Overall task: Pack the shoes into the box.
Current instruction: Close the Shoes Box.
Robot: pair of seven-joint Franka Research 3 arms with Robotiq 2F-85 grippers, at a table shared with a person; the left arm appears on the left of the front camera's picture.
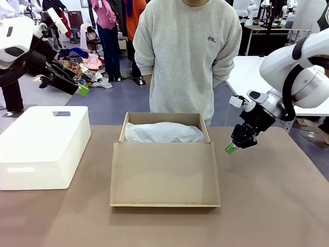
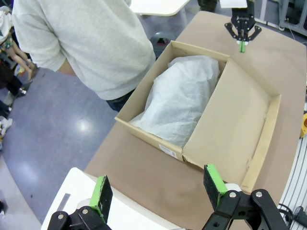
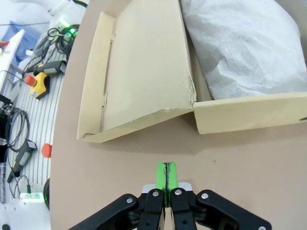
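Note:
The brown cardboard box point(image 1: 164, 119) stands open at the table's middle, its flap lid point(image 1: 164, 175) folded down toward me. Crumpled white tissue paper point(image 1: 164, 133) fills its inside. The shoes are out of view. My left gripper point(image 1: 81, 90) hangs open, high above the table's left side, over the white plastic box. In the left wrist view its fingers point(image 2: 101, 191) are spread wide with nothing between them, and the box point(image 2: 144, 98) lies below. My right gripper point(image 1: 231, 148) is shut on nothing, just right of the box; the right wrist view has it point(image 3: 166, 177) above bare table near the lid point(image 3: 144, 72).
A large white plastic box point(image 1: 43, 146) sits at the table's left. A person in a grey sweatshirt point(image 1: 187, 56) stands at the far edge behind the cardboard box, hands behind the back. Bare brown table point(image 1: 272, 206) lies to the right and in front.

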